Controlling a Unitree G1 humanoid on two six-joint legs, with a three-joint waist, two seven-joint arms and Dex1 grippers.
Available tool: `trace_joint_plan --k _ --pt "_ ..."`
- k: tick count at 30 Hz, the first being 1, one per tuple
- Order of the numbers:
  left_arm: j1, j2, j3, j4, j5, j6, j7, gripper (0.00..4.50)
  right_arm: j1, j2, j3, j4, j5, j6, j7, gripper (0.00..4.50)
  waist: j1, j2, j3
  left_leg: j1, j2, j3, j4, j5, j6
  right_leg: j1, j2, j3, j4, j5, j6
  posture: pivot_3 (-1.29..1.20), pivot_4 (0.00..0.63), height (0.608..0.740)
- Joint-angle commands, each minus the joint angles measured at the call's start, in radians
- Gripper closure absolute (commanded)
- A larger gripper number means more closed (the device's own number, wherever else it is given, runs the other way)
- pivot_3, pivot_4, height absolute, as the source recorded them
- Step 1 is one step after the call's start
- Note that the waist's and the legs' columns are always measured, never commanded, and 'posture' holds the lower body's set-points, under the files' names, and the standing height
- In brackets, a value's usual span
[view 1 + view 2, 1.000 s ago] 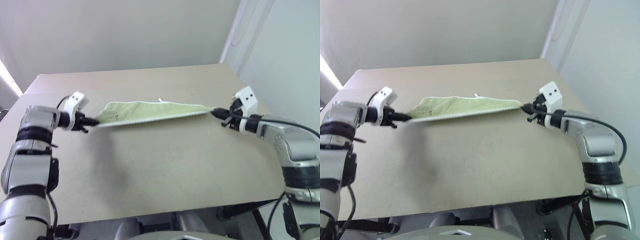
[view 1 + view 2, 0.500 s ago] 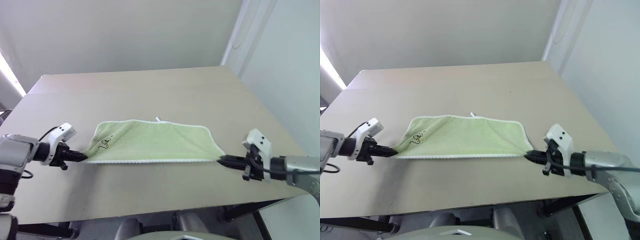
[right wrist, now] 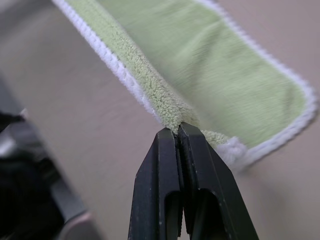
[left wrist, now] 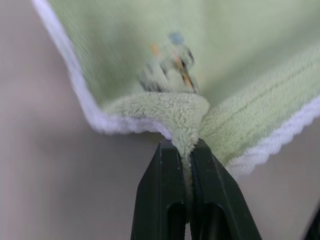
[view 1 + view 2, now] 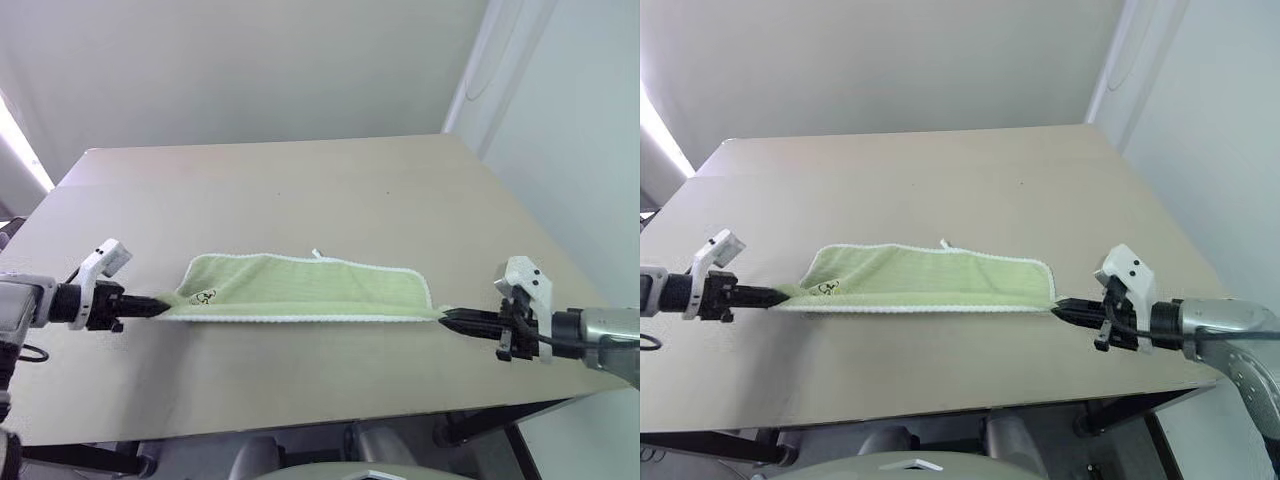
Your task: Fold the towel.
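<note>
Head cam first: the towel is stretched flat-ish across the near half of the surface, running side to side, closer to the front edge than the back. It's mostly open in one layer, the front edge curled up, white edging along the front, a little loop sticking up at the back edge. There's a dark embroidered mark near its left end.

The left end effector is clamped on the towel's left end, and the right end effector is clamped on the right end, out by the surface's right front corner.

Left wrist cam: both black fingers pinch a bunched fold of terry, the mark blurry just past them.

Right wrist cam: fingers squeezed tight on the curled edge, towel stretching away over the surface.
</note>
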State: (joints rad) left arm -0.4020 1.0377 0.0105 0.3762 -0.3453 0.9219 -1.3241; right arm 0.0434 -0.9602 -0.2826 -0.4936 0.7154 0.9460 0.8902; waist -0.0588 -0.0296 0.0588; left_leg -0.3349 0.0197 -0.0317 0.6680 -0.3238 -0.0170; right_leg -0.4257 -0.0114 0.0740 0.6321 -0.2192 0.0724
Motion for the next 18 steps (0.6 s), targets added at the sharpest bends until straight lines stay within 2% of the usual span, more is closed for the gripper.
trace_joint_plan --k 1,6,18 --pt "-0.078 -0.015 -0.01 0.073 0.029 0.028 0.066 4.5 -0.075 0.007 0.026 0.099 -0.061 -0.017 -0.057 4.48 0.0 0.0 0.0 -0.001 0.0 0.0 0.0 0.0 0.0 -0.001 0.0 0.0 0.0 0.0 0.0 0.0 0.0 0.712" --pt "-0.187 -0.076 -0.041 0.164 0.035 0.032 0.098 4.5 -0.183 0.044 0.076 0.194 -0.073 -0.021 -0.089 4.48 0.003 0.0 0.0 -0.004 0.0 0.0 -0.001 0.0 0.0 -0.003 0.0 0.0 -0.001 0.0 0.0 0.0 0.0 0.712" --pt "-0.5 -0.256 -0.079 0.594 0.145 -0.108 0.171 4.5 -0.414 0.184 0.218 0.494 -0.209 -0.072 -0.168 4.48 0.014 0.0 -0.001 -0.003 -0.001 0.0 0.0 0.0 0.0 -0.001 0.001 0.0 0.0 0.001 -0.001 0.0 0.0 0.712"
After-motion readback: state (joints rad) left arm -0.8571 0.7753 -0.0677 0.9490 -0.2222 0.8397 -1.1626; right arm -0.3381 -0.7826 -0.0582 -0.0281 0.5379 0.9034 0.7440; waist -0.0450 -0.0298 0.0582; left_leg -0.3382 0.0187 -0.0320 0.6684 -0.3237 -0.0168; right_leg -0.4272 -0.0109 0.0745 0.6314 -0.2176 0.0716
